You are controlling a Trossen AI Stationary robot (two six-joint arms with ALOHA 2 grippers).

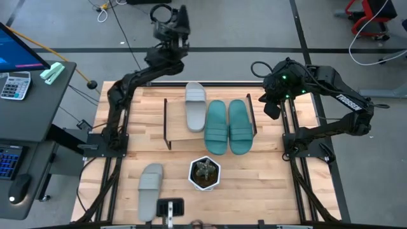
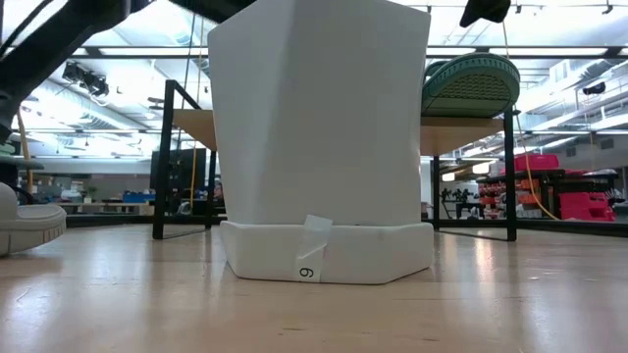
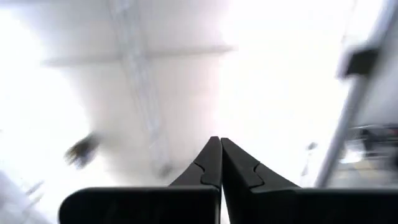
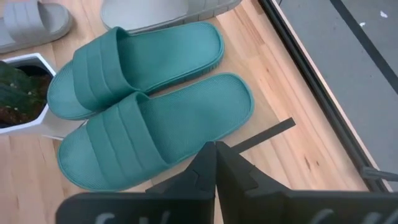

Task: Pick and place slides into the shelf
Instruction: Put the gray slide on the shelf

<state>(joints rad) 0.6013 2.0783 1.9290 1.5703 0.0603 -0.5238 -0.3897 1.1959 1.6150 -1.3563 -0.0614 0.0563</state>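
Now, going from the jaws outward.

Left jaws: the left gripper (image 3: 219, 163) has its fingers pressed together on nothing; in the high view it is raised beyond the far edge of the table, pointing up at the ceiling.

Right jaws: the right gripper (image 4: 214, 163) is likewise closed and empty, hanging by the shelf's right end, to the right of the teal pair.

Shelf: the shelf (image 1: 178, 137) stands at mid-table, dark side frames at left and right, with bare board at its left end.

Done: three slides lie on the shelf, namely one grey slide (image 1: 195, 106) and, to its right, two teal slides (image 1: 215, 126) (image 1: 238, 125) side by side, touching.

Left to do: the second grey slide (image 1: 151, 185) lies on the tabletop at the near left, well apart from the shelf; by my judgement it is the last one to move.

Nearby: a white hexagonal pot (image 1: 205, 173) with a plant sits just near of the shelf.

Writing: a small tag on the pot's base in the low view shows a "9" or "6"; lettering on the right arm is too small to read.
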